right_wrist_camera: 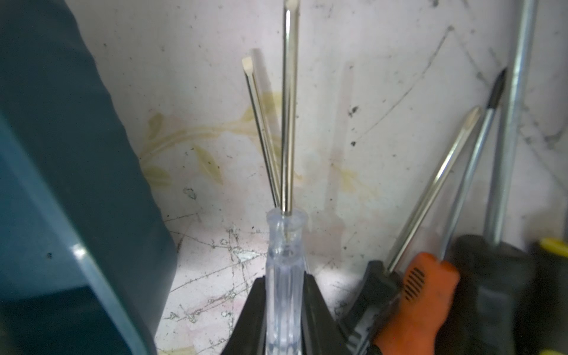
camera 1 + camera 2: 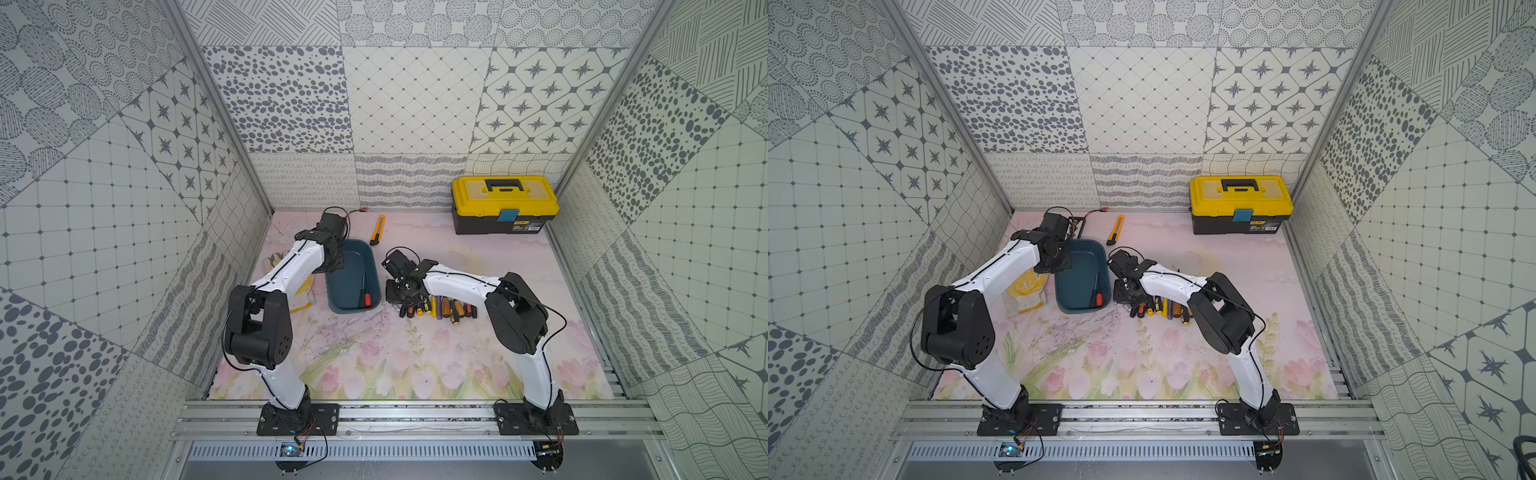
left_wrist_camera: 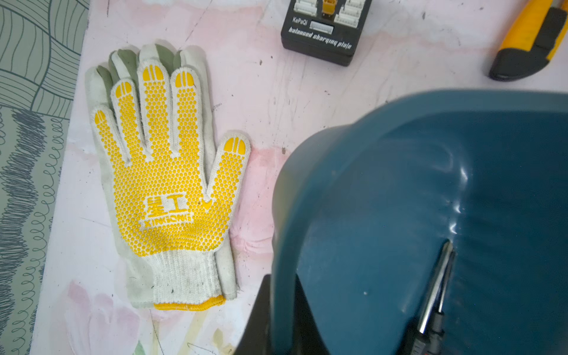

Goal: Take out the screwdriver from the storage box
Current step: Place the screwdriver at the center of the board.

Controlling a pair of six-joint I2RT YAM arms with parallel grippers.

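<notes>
right gripper (image 1: 284, 295) clamps clear screwdriver (image 1: 284, 261) | beside storage box (image 1: 76, 184) (outside it)

- You see the storage box (image 3: 399, 190) as smooth teal plastic with glossy highlights inside.
- Your held screwdriver (image 1: 284, 261) has a clear, glassy plastic handle and a polished metal shaft.
- The glove (image 3: 166, 184) at the left of the left wrist frame is knitted white cloth with raised yellow rubbery dots.
- The tabletop (image 1: 353, 92) looks matt, scuffed and scratched.

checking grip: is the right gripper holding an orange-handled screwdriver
No, the right gripper is shut on a clear-handled screwdriver; the orange-handled screwdriver lies beside it.
</notes>
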